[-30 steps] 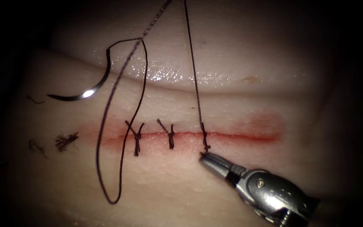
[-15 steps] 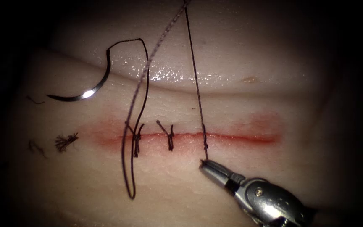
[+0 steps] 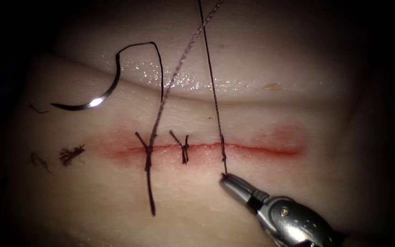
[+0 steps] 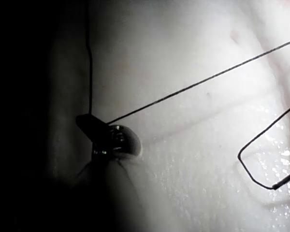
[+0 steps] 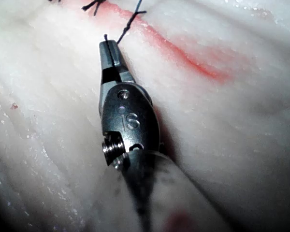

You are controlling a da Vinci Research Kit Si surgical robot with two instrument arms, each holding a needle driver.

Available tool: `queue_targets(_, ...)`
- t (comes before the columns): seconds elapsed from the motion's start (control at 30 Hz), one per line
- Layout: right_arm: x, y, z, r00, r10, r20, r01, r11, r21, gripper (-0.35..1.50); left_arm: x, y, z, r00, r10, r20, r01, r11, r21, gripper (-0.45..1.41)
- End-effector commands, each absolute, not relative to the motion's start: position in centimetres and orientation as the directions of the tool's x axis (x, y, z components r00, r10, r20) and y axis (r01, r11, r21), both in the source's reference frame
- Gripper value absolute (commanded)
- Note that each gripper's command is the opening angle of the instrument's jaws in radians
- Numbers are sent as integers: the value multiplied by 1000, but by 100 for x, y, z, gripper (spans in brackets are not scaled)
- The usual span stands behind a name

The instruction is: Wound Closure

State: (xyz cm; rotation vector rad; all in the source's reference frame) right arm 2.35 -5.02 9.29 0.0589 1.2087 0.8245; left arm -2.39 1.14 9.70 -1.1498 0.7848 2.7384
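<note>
- Pale tissue (image 3: 252, 68) fills the endoscope view, with a horizontal cut (image 3: 252, 148) across its middle, edged by red fluid (image 3: 284, 135).
- Two finished knots (image 3: 184, 148) sit on the left half of the cut, each with short cut tails.
- The needle (image 3: 94, 100) lies free on the tissue, above and to the left of the cut's left end; neither tool holds it and it is not in the tissue.
- From the needle's blunt end the thread (image 3: 212, 82) arches up and over, then drops toward the leftmost knot.
- A loose strand runs on below that knot and ends on the tissue under the cut; compared with a second ago, the long loop that hung there has drawn up to a short single tail.
- At a third stitch site, right of the two knots, a strand crosses the cut and climbs steeply out of view.
- The right pincer (image 3: 227, 179) sits just below the cut, jaws closed on the short end of that strand; the right wrist view shows the closed tips (image 5: 108, 48) gripping it.
- In the left wrist view, the left pincer (image 4: 89, 123) is closed on the thread, with two strands leading away from it, one straight and taut.
- Frayed thread scraps (image 3: 72, 154) lie on the tissue left of the cut.
</note>
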Motion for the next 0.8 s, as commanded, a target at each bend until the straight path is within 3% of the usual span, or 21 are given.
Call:
queue_targets(0.03, 243, -509, 934, 110, 591, -799, -526, 717, 458, -35, -244, 118, 976, -716, -130, -686, -255, -866, 430, -45)
queue_targets(0.3, 255, -504, 936, 107, 604, -790, -491, 723, 486, -35, -247, 99, 971, -630, -135, -764, -264, -889, 374, -45)
queue_targets(0.33, 259, -502, 934, 109, 607, -788, -493, 721, 487, 19, -250, 88, 966, -557, -127, -821, -264, -910, 321, -45)
queue_targets(0.37, 261, -501, 933, 108, 608, -786, -495, 719, 488, 52, -252, 83, 964, -527, -124, -841, -256, -920, 296, -45)
queue_targets(0.47, 266, -499, 927, 99, 626, -774, -499, 704, 506, 111, -258, 63, 955, -419, -112, -901, -216, -952, 219, -45)
queue_targets(0.7, 268, -492, 905, 89, 640, -763, -489, 696, 527, 137, -272, 12, 921, -174, -64, -983, -108, -991, 84, -45)
queue_targets(0.8, 267, -491, 894, 87, 646, -758, -478, 695, 538, 138, -275, -13, 900, -90, -33, -995, -60, -997, 38, -45)
